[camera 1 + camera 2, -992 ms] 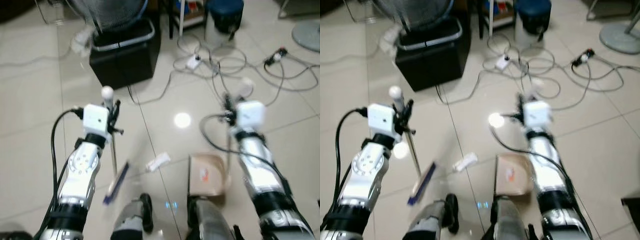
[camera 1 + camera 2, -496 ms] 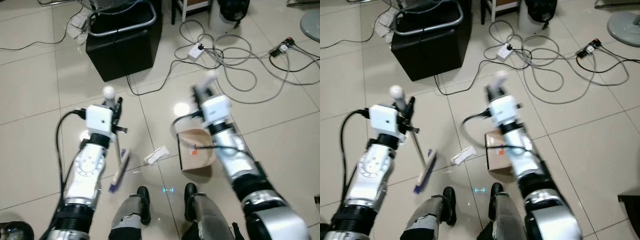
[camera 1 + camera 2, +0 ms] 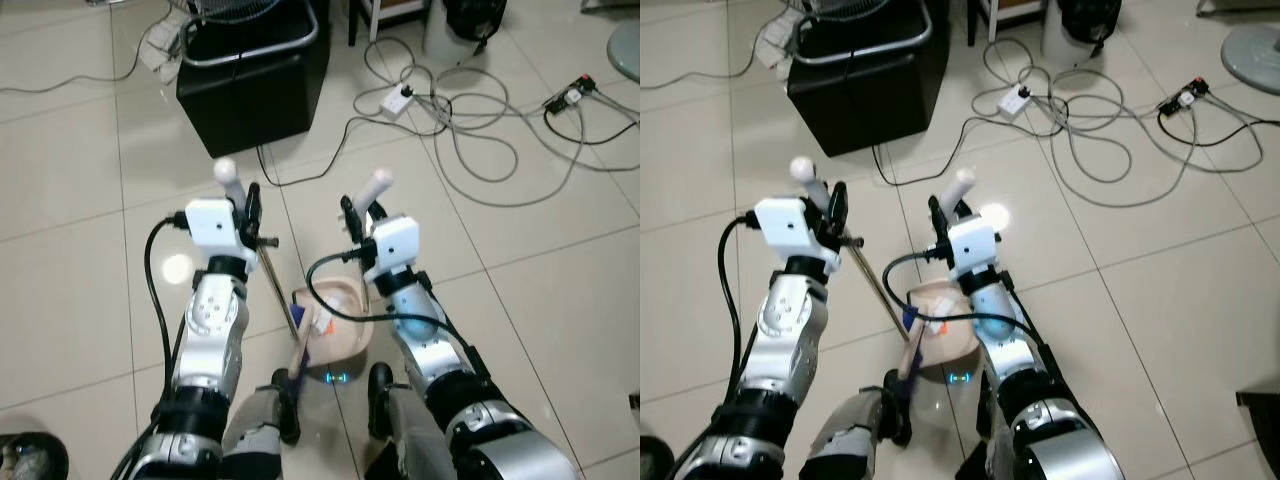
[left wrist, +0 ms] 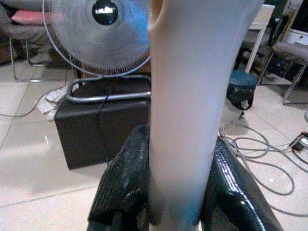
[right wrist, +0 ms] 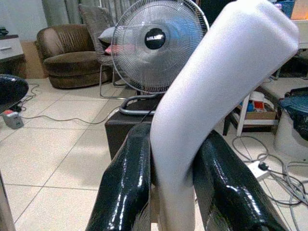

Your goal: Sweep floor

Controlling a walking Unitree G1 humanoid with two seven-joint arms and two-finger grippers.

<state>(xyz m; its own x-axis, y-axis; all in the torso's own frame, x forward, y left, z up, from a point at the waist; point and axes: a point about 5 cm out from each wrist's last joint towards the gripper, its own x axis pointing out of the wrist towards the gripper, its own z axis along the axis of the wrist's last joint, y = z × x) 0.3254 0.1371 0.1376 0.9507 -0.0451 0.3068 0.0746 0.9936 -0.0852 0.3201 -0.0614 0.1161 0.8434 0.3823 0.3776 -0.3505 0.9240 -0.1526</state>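
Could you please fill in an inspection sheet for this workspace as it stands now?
Surface: glossy beige tiled floor with lamp glare.
Job's things: broom slanting down to the tan dustpan lying before the robot's feet; a white scrap appears to lie in the pan.
Clutter: nothing else seen loose on the tiles nearby.
Grippers: left gripper shut on the broom handle; right gripper shut on the dustpan handle.
Cables: grey cords and a white power strip tangled ahead on the right; black wrist cables looping beside both arms.
Surroundings: black box with a fan standing on it, brown sofa farther back.
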